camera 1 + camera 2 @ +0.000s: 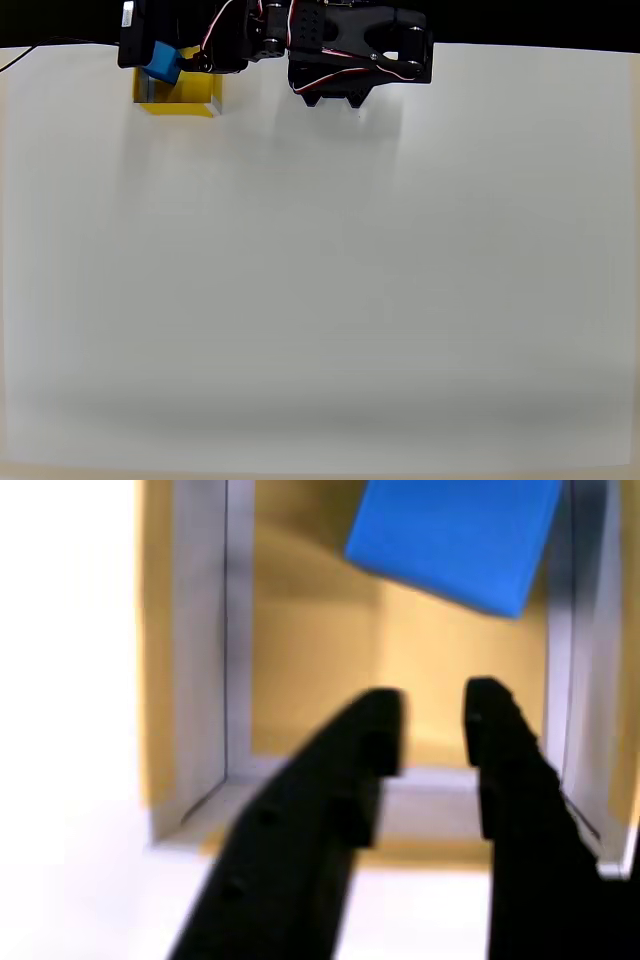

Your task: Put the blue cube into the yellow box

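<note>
My claw point(432, 715) hangs over the yellow box point(200, 630), its two black fingers point(350, 770) slightly parted with a narrow gap of yellow floor visible between the tips; nothing sits between them and they touch nothing, so I log it as nearly shut and empty. In the wrist view the blue cube point(455, 535) lies beyond the fingertips, inside the box walls, tilted with one corner down toward the floor; whether it rests flat I cannot tell. In the overhead view the blue cube point(162, 62) shows at the upper left corner of the yellow box point(180, 100), partly under my black arm, and my claw point(185, 62) is just beside it. The box is square with low walls, pale grey-white along the inner edges, yellow on rim, floor and outer faces. The cube faces are plain, matte, and evenly blue, with sharp edges. My fingers are matte black with stepped, notched inner edges. The table point(320, 280) is a smooth, plain white surface. I can read no writing or labels on the box, the cube, or my arm.
</note>
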Robot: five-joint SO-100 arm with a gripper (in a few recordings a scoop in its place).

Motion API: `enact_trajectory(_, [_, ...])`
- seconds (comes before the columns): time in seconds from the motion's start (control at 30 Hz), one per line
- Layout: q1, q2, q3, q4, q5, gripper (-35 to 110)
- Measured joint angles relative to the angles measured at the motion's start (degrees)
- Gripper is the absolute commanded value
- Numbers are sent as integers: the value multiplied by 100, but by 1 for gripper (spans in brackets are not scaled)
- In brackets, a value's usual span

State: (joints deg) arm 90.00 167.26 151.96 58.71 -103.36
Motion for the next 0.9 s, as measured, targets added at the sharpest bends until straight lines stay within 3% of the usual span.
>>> enact_trajectory(0.27, [-1266,-26,-624,26,360,0])
enact_trajectory(0.63, [-4755,606,-211,-369,1055,0])
enact_trajectory(0.9, [-7110,1151,1046,-334,1125,0])
